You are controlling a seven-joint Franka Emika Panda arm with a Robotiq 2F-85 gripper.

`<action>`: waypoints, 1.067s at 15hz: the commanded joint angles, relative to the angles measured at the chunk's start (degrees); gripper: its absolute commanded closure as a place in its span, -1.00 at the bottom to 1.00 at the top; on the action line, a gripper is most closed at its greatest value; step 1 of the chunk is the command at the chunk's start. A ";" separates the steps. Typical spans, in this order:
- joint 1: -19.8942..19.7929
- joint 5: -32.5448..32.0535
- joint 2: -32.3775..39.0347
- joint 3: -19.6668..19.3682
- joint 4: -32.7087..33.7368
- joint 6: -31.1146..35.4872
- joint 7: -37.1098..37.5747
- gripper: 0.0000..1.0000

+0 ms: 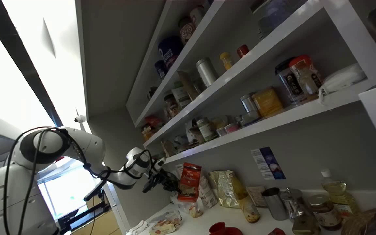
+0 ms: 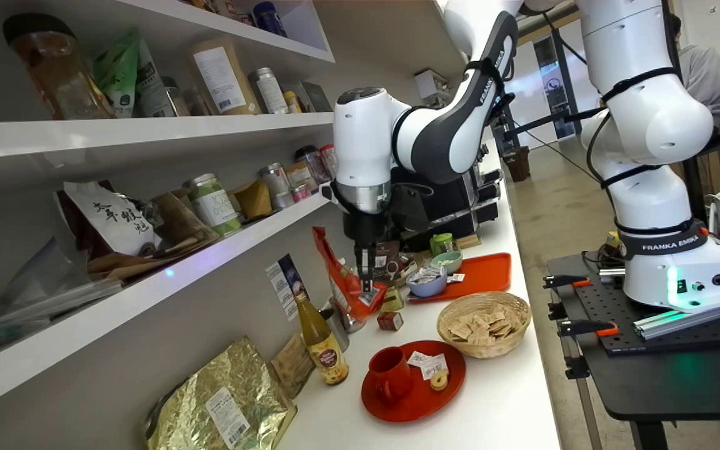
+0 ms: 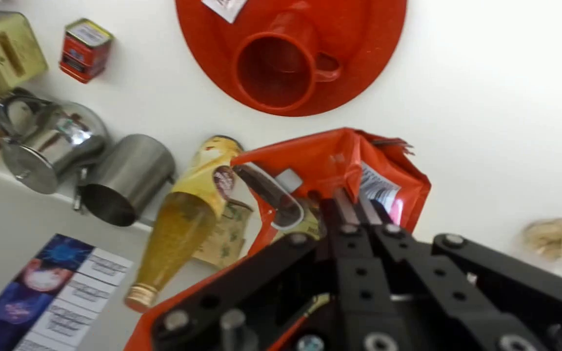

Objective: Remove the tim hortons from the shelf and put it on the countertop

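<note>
Far left in an exterior view, up on the white shelf [image 2: 169, 275], it's a white pouch with dark characters [image 2: 112, 217], then a green jar with a white label [image 2: 216, 207]. Below them, a gold foil bag [image 2: 229, 394], then a yellow bottle [image 2: 324, 340] on the pale countertop [image 2: 491, 406]. And into the middle: here's the red Tim Hortons bag [image 2: 342, 282], off the shelf, held lower than the board and over the countertop; whether its bottom touches anything, I can't tell. The gripper [image 2: 366, 286] has it, fingers clenched tight, the wrist view showing their tips close together on the bag. Just right, a red mug [image 2: 391, 375] sits on a red plate [image 2: 422, 407]; next, an orange-red tray [image 2: 491, 270], then a wicker basket [image 2: 502, 350] of flat tan pieces [image 2: 485, 325] near the counter's front edge. Far right, the Franka arm's white base [image 2: 700, 269], mounted on a black table [image 2: 647, 387].
</note>
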 commanded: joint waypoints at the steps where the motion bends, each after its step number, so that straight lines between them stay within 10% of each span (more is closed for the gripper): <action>1: 4.20 -5.50 5.22 1.99 3.83 0.16 1.33 0.99; 16: 12.32 -36.41 17.06 0.77 5.63 1.01 40.98 0.99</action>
